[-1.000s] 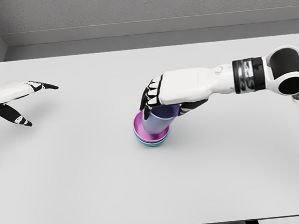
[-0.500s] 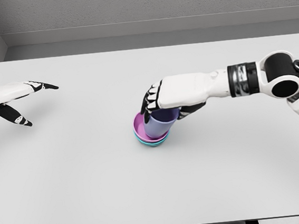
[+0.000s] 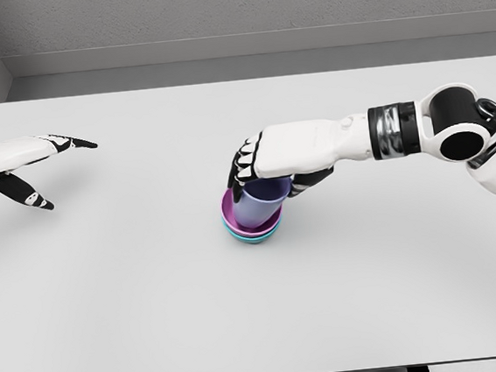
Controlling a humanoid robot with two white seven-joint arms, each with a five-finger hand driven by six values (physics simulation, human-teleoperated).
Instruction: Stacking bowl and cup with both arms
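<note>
Over the last second the right hand (image 3: pixel 268 162) has drawn slightly left and lowered, and the lavender cup (image 3: pixel 261 202) it grips has gone from a clear lean toward nearly upright, settling deeper into the bowls. That suggests the cup is close to seated and release is the next concern.

The right hand's fingers are curled over the cup's rim from above, pinching it.

Near the table's (image 3: pixel 155 318) middle, a purple bowl (image 3: pixel 229 211) sits nested in a teal bowl (image 3: pixel 251 237), only the teal rim showing beneath. The cup stands inside the purple bowl.

The left hand (image 3: pixel 27 168) hovers at the far left, fingers spread, holding nothing, unmoved.
</note>
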